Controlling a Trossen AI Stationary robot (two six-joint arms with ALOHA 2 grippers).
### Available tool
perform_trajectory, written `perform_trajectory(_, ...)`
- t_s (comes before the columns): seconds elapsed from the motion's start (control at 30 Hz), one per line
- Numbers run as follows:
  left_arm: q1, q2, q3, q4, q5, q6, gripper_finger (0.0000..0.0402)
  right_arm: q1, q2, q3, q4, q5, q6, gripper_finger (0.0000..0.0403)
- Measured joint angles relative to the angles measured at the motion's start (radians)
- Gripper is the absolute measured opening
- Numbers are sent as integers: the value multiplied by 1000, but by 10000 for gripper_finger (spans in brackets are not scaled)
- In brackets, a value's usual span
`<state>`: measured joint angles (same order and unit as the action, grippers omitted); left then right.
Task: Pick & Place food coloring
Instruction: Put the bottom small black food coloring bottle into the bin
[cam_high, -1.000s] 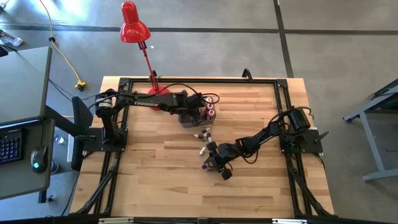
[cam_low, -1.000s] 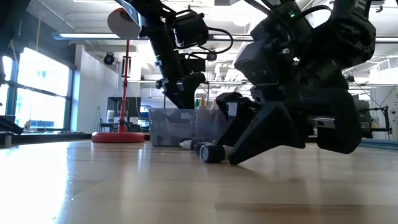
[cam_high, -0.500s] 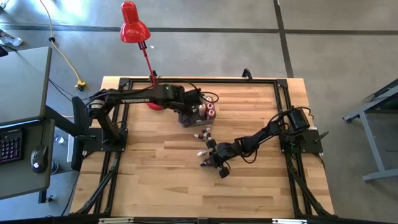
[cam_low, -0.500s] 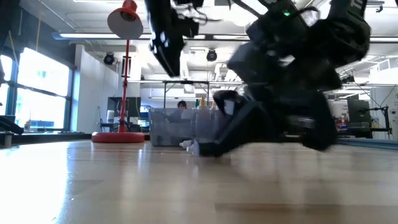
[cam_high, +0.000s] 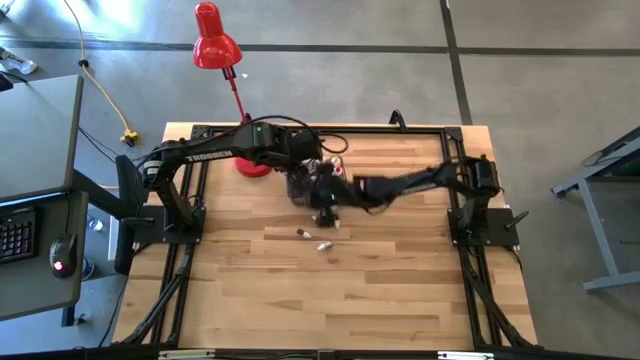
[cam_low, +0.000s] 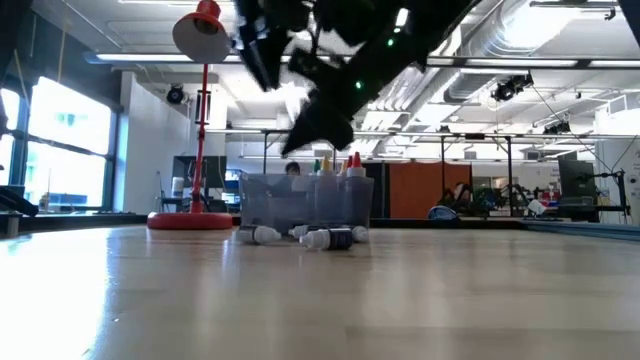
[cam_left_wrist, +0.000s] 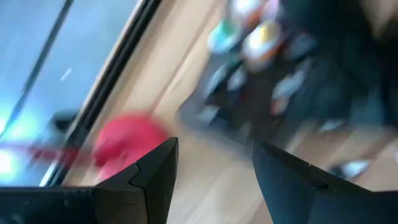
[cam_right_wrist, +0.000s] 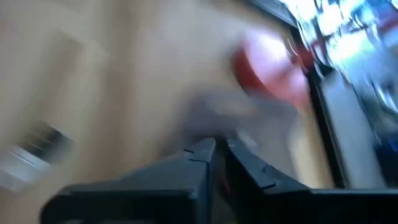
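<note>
Your right hand (cam_high: 325, 192) was up off the surface (cam_high: 400, 280), reaching across toward the grey bin (cam_low: 305, 205), its fingers pressed together. In the right wrist view a sliver of red seemed to show between the fingers, but I cannot tell whether it was a bottle or nothing at all. Your left hand (cam_left_wrist: 214, 171) hung near the bin on the lamp side, fingers well apart and empty.

Several bottles of food coloring (cam_low: 338, 166) stood upright inside the bin, their red, yellow and green caps poking above its rim. More bottles were loose: in the low view at least three lay on their sides just in front of the bin (cam_low: 330, 238), and from above two small ones (cam_high: 312, 239) rested on the bare wood a little nearer the front edge, apart from each other.

I judge this to be the carry-and-drop step for the right arm, with the job only partly done. If something was held, your next move called for centring the hand over the bin's opening before releasing. After that, the loose bottles needed fetching; lying flat, they would roll easily, so a grip across the body was the safer choice. The red lamp (cam_high: 215, 40) stood to the left of the bin.
</note>
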<state>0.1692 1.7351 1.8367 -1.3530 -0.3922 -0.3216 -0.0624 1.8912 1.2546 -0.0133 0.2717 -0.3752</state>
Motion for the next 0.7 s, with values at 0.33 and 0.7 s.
perform_trajectory(0.33, -21, -137, -29, -196, -122, -270, 200, 13, 1, -1, -38, -188, 13, 31)
perform_trajectory(0.7, -278, -361, -386, -96, -297, -657, 200, 150, -86, 0, -361, 276, -24, 132)
